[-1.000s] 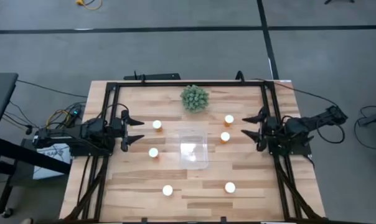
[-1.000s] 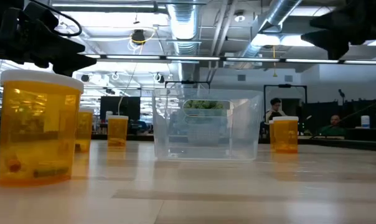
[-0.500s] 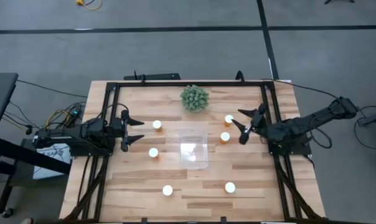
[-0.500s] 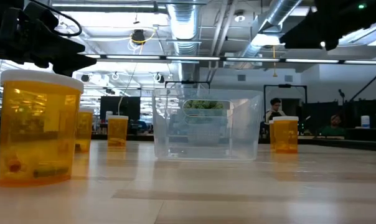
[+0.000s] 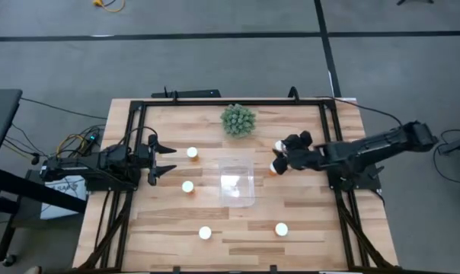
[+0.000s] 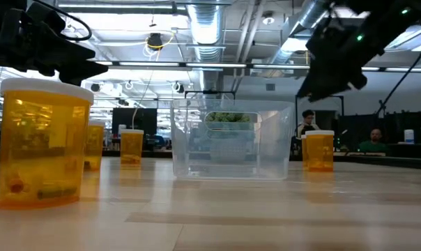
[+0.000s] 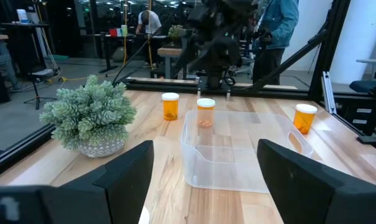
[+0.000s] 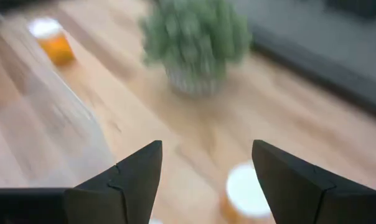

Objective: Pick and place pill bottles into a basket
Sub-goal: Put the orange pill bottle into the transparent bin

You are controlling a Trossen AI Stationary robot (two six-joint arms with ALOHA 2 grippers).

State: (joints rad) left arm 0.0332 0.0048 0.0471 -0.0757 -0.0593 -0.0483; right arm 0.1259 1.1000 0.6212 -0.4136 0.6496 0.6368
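Observation:
Several orange pill bottles with white caps stand on the wooden table: two left of the basket [image 5: 192, 152] [image 5: 187, 186], two near the front [image 5: 205, 233] [image 5: 281, 228], two right of it [image 5: 279, 145] [image 5: 273, 167]. The clear basket [image 5: 236, 181] stands on its base at mid-table. My right gripper [image 5: 282, 155] is open above the two right-hand bottles; one white cap [image 8: 246, 190] shows below its spread fingers [image 8: 206, 149]. My left gripper [image 5: 166, 158] is open and empty at the table's left, left of the basket [image 7: 228, 152].
A green spiky plant ball [image 5: 237, 119] in a small pot stands at the far middle, just behind the basket. A black frame [image 5: 230, 101] runs round the table's edges. People stand in the room behind the table [image 7: 276, 25].
My right gripper has moved from the table's right edge toward the left and downward, still open, until it is over the two bottles right of the basket. The bottles and the basket stand as before.

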